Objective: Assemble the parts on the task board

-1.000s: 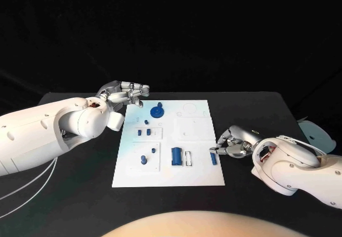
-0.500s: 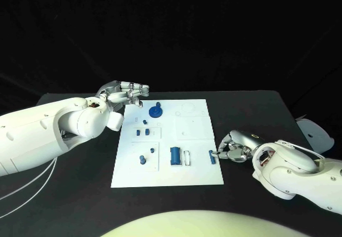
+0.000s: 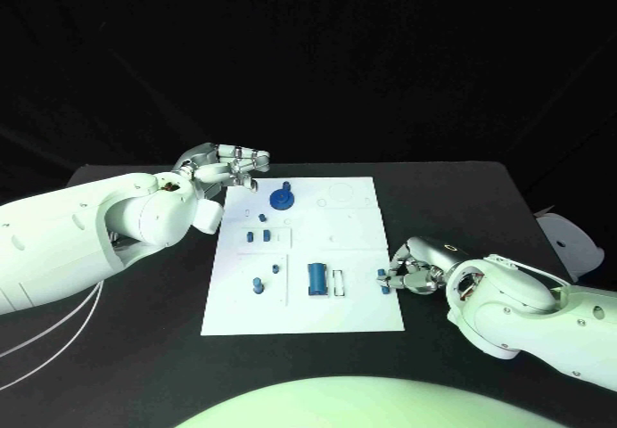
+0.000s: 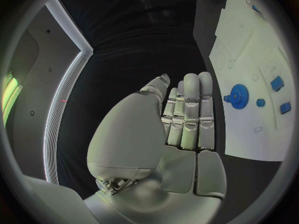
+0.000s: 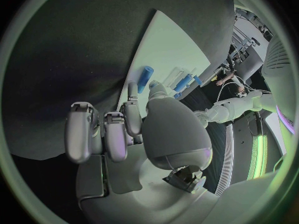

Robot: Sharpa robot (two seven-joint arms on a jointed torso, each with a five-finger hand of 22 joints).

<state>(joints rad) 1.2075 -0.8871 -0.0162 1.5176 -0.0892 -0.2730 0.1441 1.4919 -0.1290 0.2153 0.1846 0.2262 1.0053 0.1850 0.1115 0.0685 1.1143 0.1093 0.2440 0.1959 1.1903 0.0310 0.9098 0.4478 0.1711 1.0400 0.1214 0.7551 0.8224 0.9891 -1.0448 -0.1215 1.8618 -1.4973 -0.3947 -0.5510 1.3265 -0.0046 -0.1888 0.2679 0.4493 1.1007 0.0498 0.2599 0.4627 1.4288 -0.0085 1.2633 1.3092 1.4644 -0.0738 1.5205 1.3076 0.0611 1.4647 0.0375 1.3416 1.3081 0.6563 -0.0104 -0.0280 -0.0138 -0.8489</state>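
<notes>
The white task board lies mid-table. On it are a blue gear, a blue cylinder and small blue pieces. A small blue peg lies at the board's right edge. My right hand sits beside that edge with its fingers curled. In the right wrist view its thumb and a fingertip are apart, either side of the near end of the peg. My left hand hovers off the board's far left corner. In the left wrist view its fingers lie straight and hold nothing, with the gear beyond them.
A white rounded object sits at the table's right edge. Thin cables run under my left arm. Black table surface surrounds the board on all sides.
My right hand has edged in toward the board's right edge. The left hand has stayed where it was.
</notes>
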